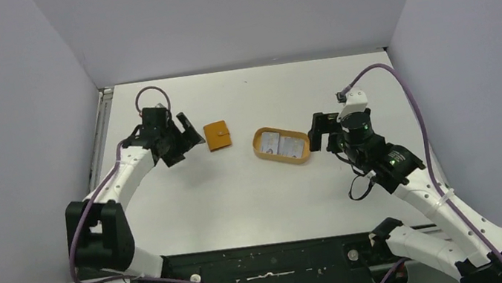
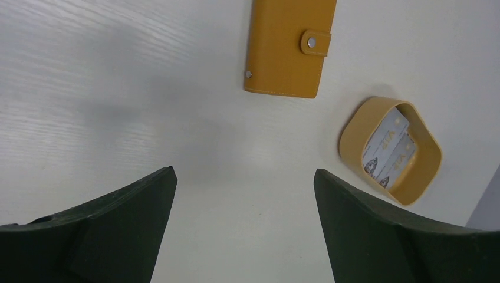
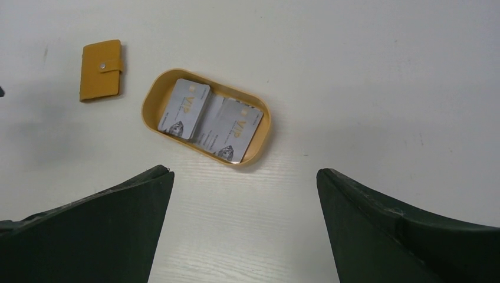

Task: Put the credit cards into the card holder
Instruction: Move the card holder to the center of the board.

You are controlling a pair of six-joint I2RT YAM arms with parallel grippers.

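The orange-brown card holder (image 1: 217, 135) (image 2: 290, 44) (image 3: 101, 69) lies closed and flat on the white table, its snap tab fastened. Pale grey credit cards (image 1: 281, 144) (image 3: 213, 121) (image 2: 386, 148) rest side by side, partly overlapping, inside an oval tan tray (image 1: 261, 151) (image 3: 148, 101) (image 2: 351, 137). My left gripper (image 1: 188, 135) (image 2: 244, 177) hovers open just left of the holder, nothing between its fingers. To the right of the tray my right gripper (image 1: 318, 132) (image 3: 243, 174) stands open and empty, facing the cards.
White table (image 1: 257, 201) with grey walls on three sides. A metal rail (image 1: 102, 130) runs along the table's left edge. Purple cables loop over both arms.
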